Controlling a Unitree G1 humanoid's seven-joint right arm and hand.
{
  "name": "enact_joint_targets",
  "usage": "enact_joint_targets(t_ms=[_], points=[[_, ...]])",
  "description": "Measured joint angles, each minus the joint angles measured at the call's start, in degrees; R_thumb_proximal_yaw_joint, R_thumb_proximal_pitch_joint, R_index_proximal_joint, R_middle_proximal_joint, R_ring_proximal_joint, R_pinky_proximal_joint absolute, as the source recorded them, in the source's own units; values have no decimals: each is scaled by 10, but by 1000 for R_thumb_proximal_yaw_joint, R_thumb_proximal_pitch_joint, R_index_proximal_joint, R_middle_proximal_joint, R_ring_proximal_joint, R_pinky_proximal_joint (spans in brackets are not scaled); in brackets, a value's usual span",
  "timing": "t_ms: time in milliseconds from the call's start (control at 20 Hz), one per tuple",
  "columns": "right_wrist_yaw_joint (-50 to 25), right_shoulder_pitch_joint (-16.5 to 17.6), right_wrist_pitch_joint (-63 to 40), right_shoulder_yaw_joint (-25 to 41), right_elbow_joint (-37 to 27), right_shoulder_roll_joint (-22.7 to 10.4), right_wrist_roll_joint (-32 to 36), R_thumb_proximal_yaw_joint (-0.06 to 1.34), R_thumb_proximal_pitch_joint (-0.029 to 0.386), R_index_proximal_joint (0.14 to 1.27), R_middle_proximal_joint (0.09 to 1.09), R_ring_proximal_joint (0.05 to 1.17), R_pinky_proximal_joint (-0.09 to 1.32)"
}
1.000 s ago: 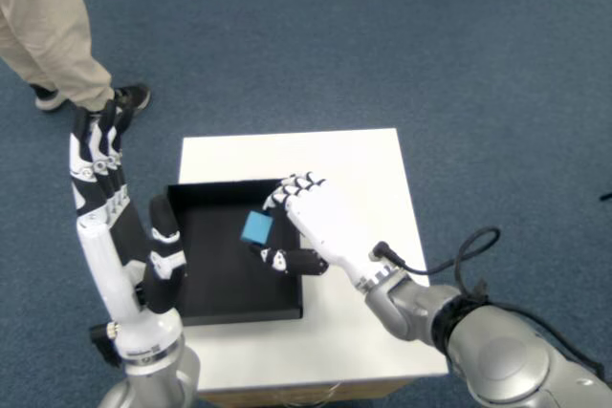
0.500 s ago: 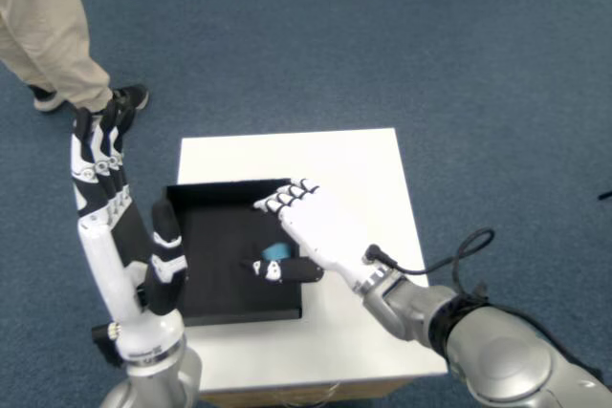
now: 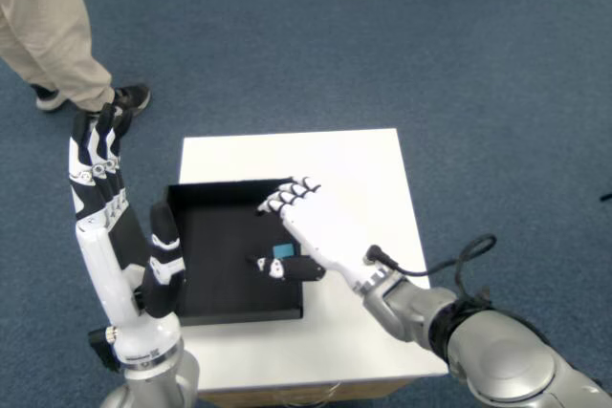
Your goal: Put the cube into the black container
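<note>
Matt black container (image 3: pixel 220 274); glossy white plastic robot hand (image 3: pixel 311 231); carpet (image 3: pixel 478 93) rough.

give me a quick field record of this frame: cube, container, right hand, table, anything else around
cube: small blue cube, inside the container, mostly hidden by the hand
container: shallow black rectangular container, on the table's left half
right hand: white five-finger right hand, over the container's right edge, fingers spread; grip on the cube unclear
left hand: raised upright left hand, holding nothing
table: square white table
floor: blue carpet
bystander: person's leg and shoe, upper left
</note>
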Motion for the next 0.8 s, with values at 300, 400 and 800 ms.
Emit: enact_joint_targets(t_ms=[300, 400, 800], points=[[-50, 31, -100, -71, 34, -2, 28, 589, 70, 627, 525, 443, 381], [-60, 44, -151, -96, 47, -8, 50, 597, 81, 620, 522, 444, 384], [-72, 95, -324, -184, 64, -43, 145, 535, 185, 546, 521, 476, 429]])
